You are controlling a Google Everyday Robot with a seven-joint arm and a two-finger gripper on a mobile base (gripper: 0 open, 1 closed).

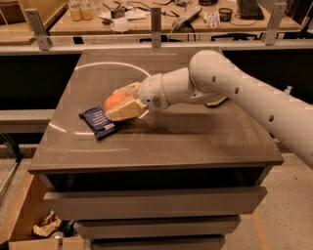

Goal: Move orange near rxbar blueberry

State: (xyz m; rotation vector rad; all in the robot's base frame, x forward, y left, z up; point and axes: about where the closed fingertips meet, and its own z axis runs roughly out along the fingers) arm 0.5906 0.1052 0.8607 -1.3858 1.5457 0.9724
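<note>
The orange point(114, 101) is a round bright orange fruit between the cream fingers of my gripper point(119, 103), left of the middle of the dark table top point(186, 136). The gripper is opening around it, low over the table. The rxbar blueberry point(97, 121), a flat dark navy wrapper with pale lettering, lies on the table just left of and in front of the orange, almost touching the near finger point(125, 110). My white arm point(230, 85) reaches in from the right.
A pale yellow banana point(215, 103) peeks out behind the arm on the right side of the table. Drawers point(151, 202) sit below the table top. A cluttered bench point(146, 14) stands behind. A cardboard box point(29, 224) is on the floor at lower left.
</note>
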